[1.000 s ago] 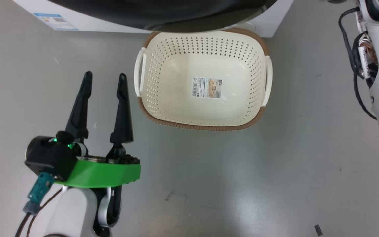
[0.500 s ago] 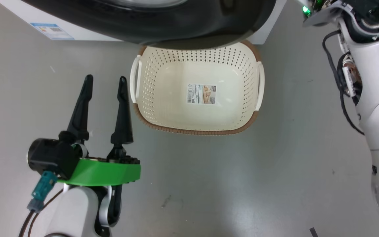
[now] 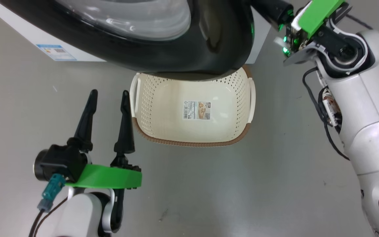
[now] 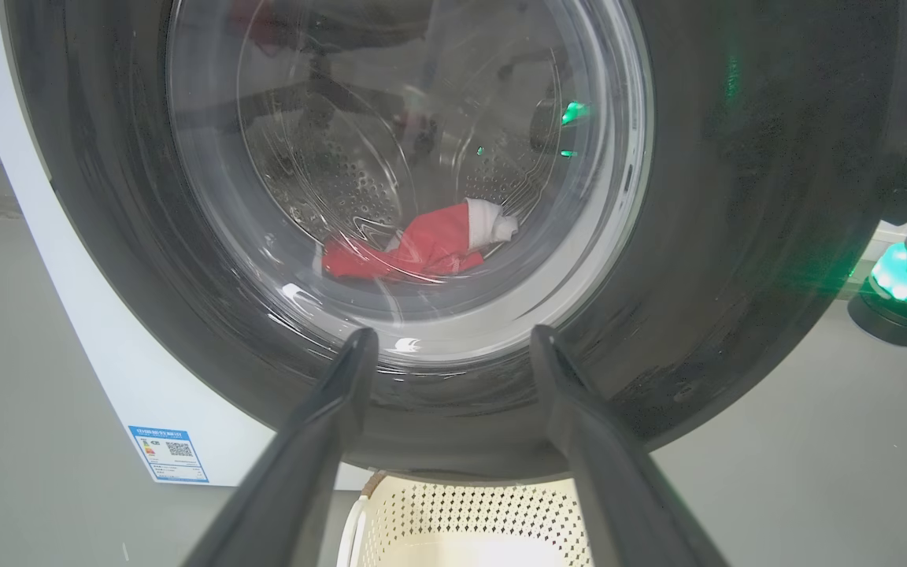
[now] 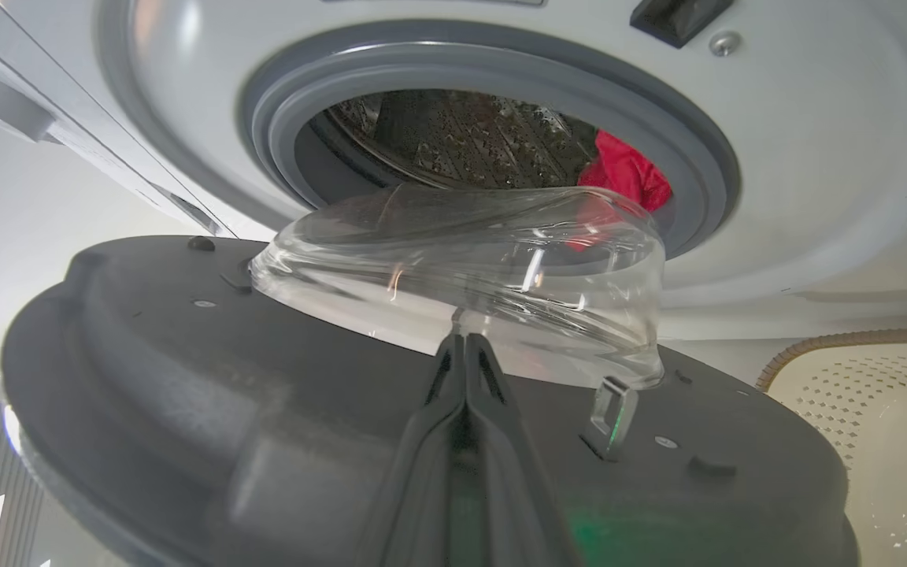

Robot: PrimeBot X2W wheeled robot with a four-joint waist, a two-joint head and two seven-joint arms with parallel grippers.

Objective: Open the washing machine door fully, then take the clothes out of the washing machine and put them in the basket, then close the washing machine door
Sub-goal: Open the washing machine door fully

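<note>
The washing machine door [image 3: 163, 52] stands partly open, its black rim and glass window hanging over the far end of the basket [image 3: 242, 131]. My right gripper [image 5: 465, 346] is shut, with its tips against the door's dark inner side, just below the glass bowl [image 5: 461, 260]. Its green wrist [image 3: 317, 14] shows at the door's right edge. Red clothes [image 5: 627, 169] lie in the drum behind the grey gasket of the washing machine [image 5: 800, 157]. They also show through the window as clothes [image 4: 422, 244]. My left gripper [image 3: 109, 95] hangs open and empty, left of the basket.
The cream basket [image 4: 461, 520] sits on the grey floor right in front of the washer, with nothing but a sticker [image 3: 196, 110] inside. A blue label [image 3: 56, 52] marks the washer's lower front. Bare floor [image 3: 209, 191] spreads around the basket.
The head view has tilted up, so more of the door shows. My right wrist has come into view at the upper right, and the door now covers more of the basket.
</note>
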